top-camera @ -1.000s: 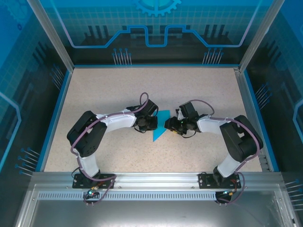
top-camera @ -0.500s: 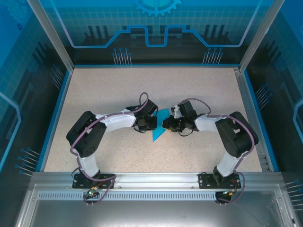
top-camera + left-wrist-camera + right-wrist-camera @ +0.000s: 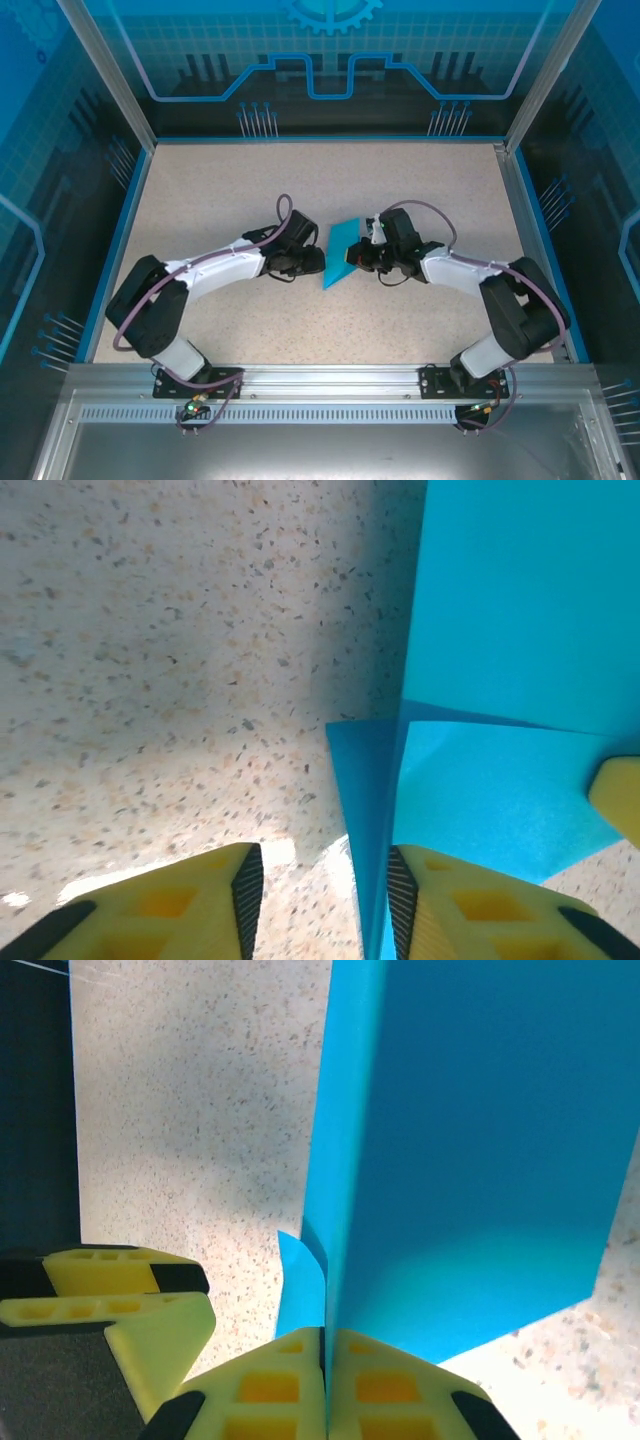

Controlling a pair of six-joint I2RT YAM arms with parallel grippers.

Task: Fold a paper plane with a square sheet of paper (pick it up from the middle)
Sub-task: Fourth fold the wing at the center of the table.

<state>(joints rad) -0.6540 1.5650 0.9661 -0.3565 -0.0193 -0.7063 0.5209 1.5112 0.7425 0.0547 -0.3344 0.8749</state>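
Observation:
The square sheet of paper (image 3: 340, 250), bright cyan-blue, is folded into layers and stands up off the table between the two grippers. My right gripper (image 3: 353, 259) is shut on its lower edge; in the right wrist view the fingers (image 3: 327, 1348) pinch it and the paper (image 3: 470, 1140) rises as a tall flap. My left gripper (image 3: 319, 262) is open beside it. In the left wrist view the paper (image 3: 520, 620) has a folded edge running between the left gripper's fingers (image 3: 322, 905), close against the right pad (image 3: 401, 900).
The speckled beige table (image 3: 230, 190) lies inside blue side rails and glass walls. The aluminium frame (image 3: 320, 385) with both arm bases runs along the near edge. A finger of the other gripper (image 3: 617, 792) shows at the right of the left wrist view.
The right gripper has shut on the paper and the left gripper has opened. The left arm has stretched out lower, and the paper now stands up more, shifted slightly back.

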